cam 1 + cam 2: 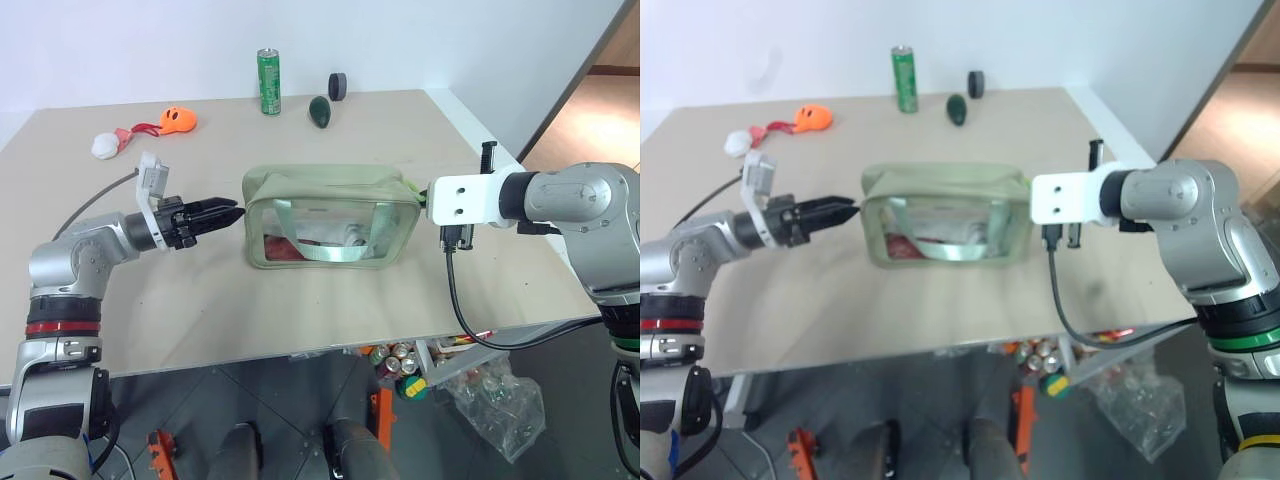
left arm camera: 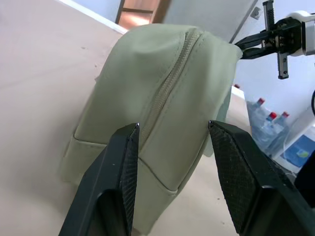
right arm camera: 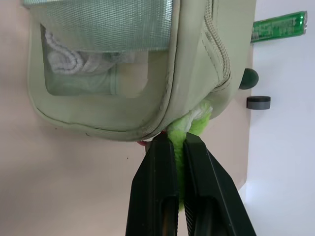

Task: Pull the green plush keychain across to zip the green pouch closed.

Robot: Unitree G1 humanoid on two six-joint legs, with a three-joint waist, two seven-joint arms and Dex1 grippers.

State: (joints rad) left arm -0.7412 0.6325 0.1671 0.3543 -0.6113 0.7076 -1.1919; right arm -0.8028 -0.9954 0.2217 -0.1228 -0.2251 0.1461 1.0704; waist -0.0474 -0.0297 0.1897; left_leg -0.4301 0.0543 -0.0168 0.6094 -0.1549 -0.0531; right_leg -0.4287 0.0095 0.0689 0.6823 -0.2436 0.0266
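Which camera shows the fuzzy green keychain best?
The right wrist view: the keychain sits up close, pinched between the right fingers at the pouch's end. In the head views only a sliver peeks out beside the right arm.

The green pouch (image 1: 330, 228) stands on the table (image 1: 200, 310) at the frame's centre. The left gripper (image 1: 232, 213) sits just beside its left end, the right gripper (image 3: 179, 142) at its right end, where the green plush keychain (image 3: 194, 120) hangs. Along the upper edge, left to right: a white plush (image 1: 104, 146), an orange plush (image 1: 180, 120), a can (image 1: 268, 82), an egg-shaped object (image 1: 319, 112), a small roll (image 1: 338, 86).
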